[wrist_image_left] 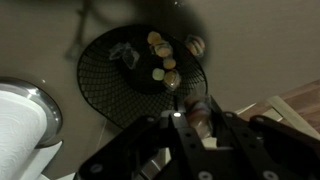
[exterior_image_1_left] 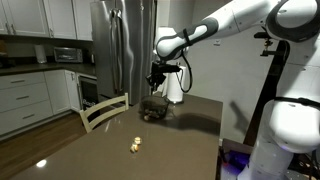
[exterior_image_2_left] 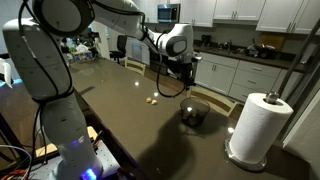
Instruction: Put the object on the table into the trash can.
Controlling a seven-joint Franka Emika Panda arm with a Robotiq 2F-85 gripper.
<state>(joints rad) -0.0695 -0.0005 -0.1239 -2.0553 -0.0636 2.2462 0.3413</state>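
From the remote station I saw the robot's hand point(exterior_image_1_left: 157, 78) hanging directly above the small, round, black wire-mesh trash can point(wrist_image_left: 105, 92), which stood on the dark brown surface point(exterior_image_1_left: 185, 140). In the wrist view a brownish shape showed between the dark fingers, perhaps a carried lump, and the hand was clamped on it.

Inside the can lay several small tan lumps point(wrist_image_left: 160, 62) clustered on the far side, and a crumpled grey scrap point(wrist_image_left: 124, 55) beside them; one more lay outside, close by the rim.

Two small tan lumps point(exterior_image_1_left: 135, 146) lay close together out on the surface, well apart from the can and nearer the table's middle.

I judged this to be the drop step over the can. The hand held something, and the next move called for letting it fall inside the rim. After that, the hand would need to travel to one of the two lumps and lower around it.
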